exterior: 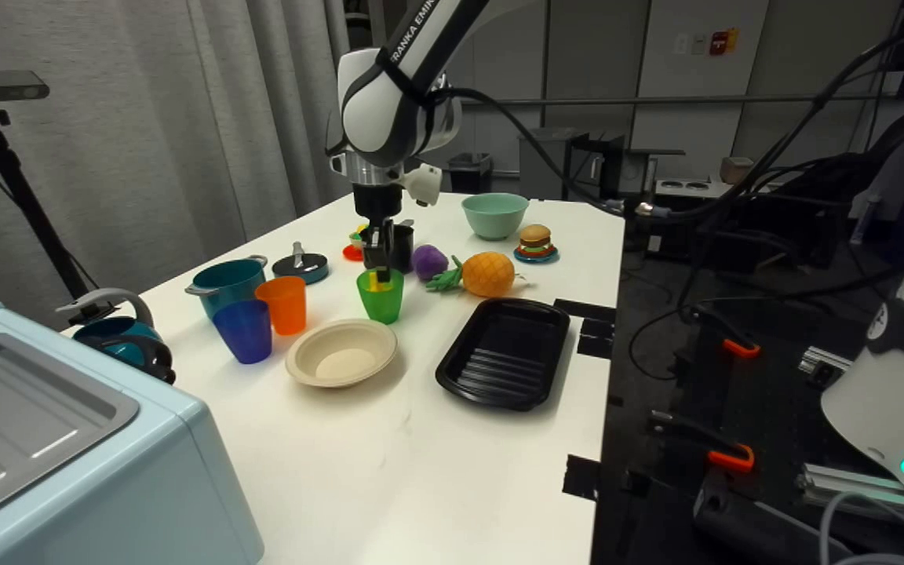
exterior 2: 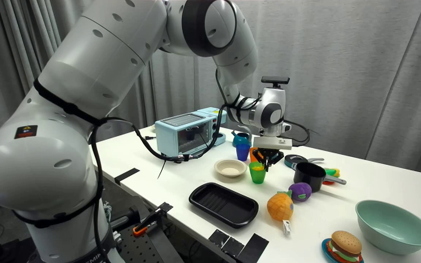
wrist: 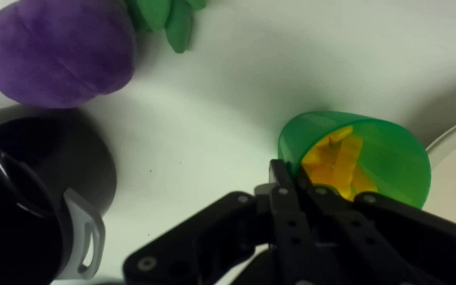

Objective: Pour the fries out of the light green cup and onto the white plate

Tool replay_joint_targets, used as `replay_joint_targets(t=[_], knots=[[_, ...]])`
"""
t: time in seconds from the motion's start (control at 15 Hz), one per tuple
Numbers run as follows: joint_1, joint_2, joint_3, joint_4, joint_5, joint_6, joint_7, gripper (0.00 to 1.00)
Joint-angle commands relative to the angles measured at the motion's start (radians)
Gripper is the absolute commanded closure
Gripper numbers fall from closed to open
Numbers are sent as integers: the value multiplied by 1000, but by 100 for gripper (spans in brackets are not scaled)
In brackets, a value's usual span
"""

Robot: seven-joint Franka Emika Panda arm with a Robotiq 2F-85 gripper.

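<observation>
In the wrist view, my gripper (wrist: 291,170) is shut on the wall of the light green cup (wrist: 400,166). One finger (wrist: 280,174) lies outside the wall and the other reaches inside the rim. Several yellow-orange fries (wrist: 344,164) lie within the cup. Both exterior views show the cup (exterior: 381,304) (exterior 2: 257,176) roughly upright; whether its base touches the table I cannot tell. Right beside it stands the cream-white plate (exterior: 342,365) (exterior 2: 230,168), with nothing on it. The plate's edge (wrist: 455,178) also shows at the right of the wrist view.
Close to the plate are a blue cup (exterior: 246,331) and an orange cup (exterior: 285,306). A black ridged tray (exterior 2: 223,204) lies nearer the robot base. A black pot (exterior 2: 307,176), purple plush (exterior 2: 300,191) and pineapple plush (exterior 2: 280,207) stand on the cup's far side from the plate.
</observation>
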Motion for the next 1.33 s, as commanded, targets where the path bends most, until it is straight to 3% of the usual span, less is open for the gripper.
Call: replay_joint_targets(t=[0.0,1.27], knots=[[15,-2,-21,10,-44,-32,-25,99],[-1,5,-3,7,-53,13,-103,99]])
